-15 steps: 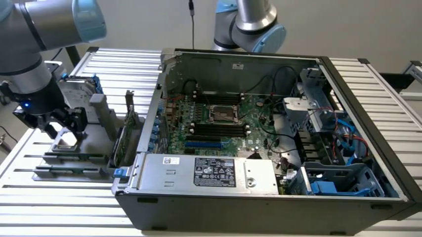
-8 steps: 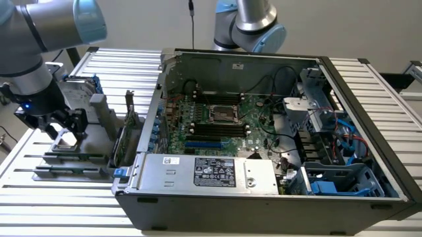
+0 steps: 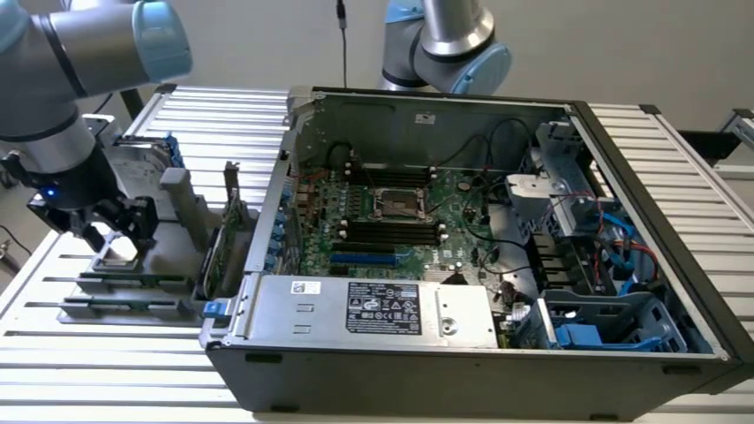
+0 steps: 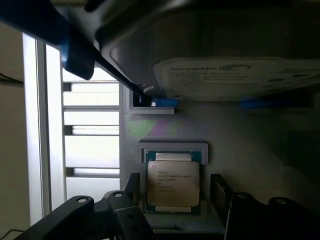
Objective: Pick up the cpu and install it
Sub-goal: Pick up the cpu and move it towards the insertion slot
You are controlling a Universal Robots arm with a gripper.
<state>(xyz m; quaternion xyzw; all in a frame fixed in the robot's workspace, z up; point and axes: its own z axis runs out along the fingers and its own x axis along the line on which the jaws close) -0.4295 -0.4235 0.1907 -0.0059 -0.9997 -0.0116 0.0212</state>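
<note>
the desk (image 3: 94, 371) carries a tray (image 3: 130, 305) on the exterior view's left and a big open computer case (image 3: 471, 389) just to the right of it. the cpu (image 4: 172, 181) lies flat in a small pocket on the tray, toward the tray's left side. the fingers (image 4: 220, 192) hang low over it, one on each side of the cpu, a little apart from it. a hard drive (image 4: 235, 75) stands on the far part of the tray, behind the cpu. inside the case the board (image 3: 448, 243) lies on the bottom, with its socket (image 3: 398, 205) near the middle. a power box (image 3: 377, 306) sits along the near edge of the case.
</note>
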